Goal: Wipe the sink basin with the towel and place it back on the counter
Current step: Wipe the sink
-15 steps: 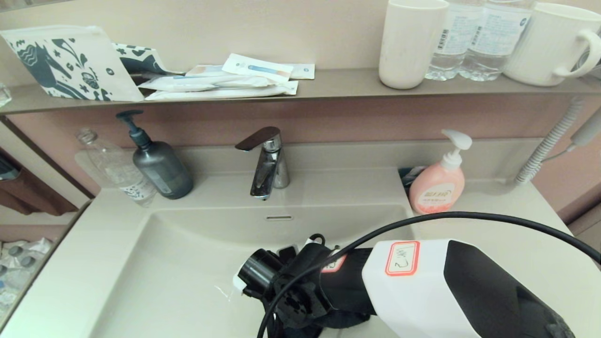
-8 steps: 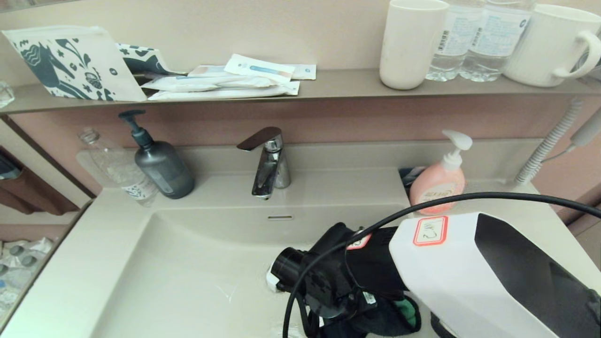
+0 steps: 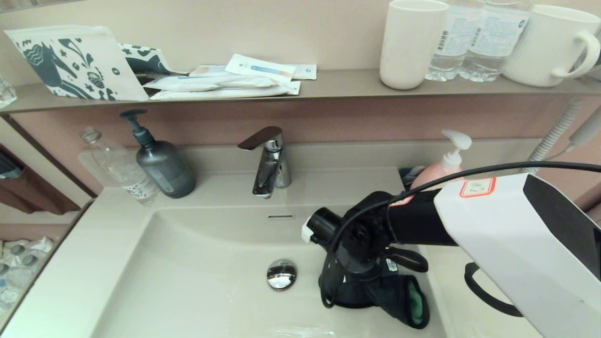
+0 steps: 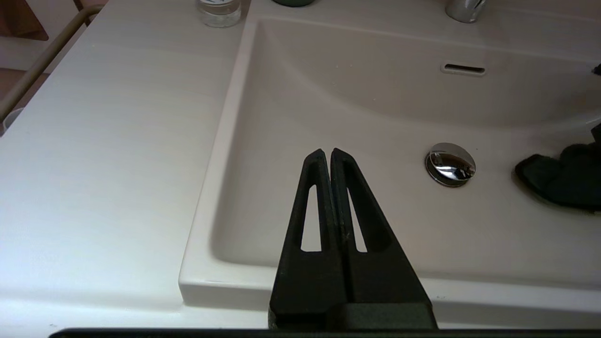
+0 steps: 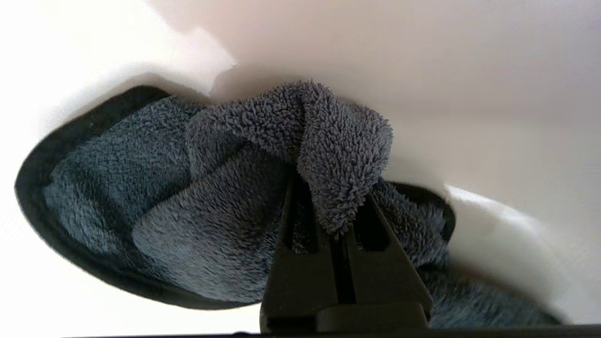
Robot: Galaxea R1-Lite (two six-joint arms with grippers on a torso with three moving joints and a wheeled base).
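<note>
The cream-white sink basin (image 3: 197, 277) has a chrome drain plug (image 3: 281, 274) and an overflow slot (image 3: 280, 217). The dark grey fluffy towel (image 3: 399, 300) lies bunched on the basin floor at its right side, to the right of the plug. My right gripper (image 5: 331, 197) points down into the basin and is shut on a fold of the towel (image 5: 188, 206). The towel hides its fingertips. My left gripper (image 4: 327, 152) hangs shut and empty above the basin's front left part (image 4: 366, 108). The counter (image 3: 61, 281) flanks the basin.
A chrome faucet (image 3: 268, 162) stands behind the basin. On the back left of the counter are a dark pump bottle (image 3: 162, 166) and a clear bottle (image 3: 119, 171). A pink soap dispenser (image 3: 446, 164) sits at the back right. The wall shelf (image 3: 338, 84) holds cups, bottles and packets.
My right arm has swept the towel rightward and towards the back across the basin floor, which uncovered the drain plug. The left gripper has stayed still.
</note>
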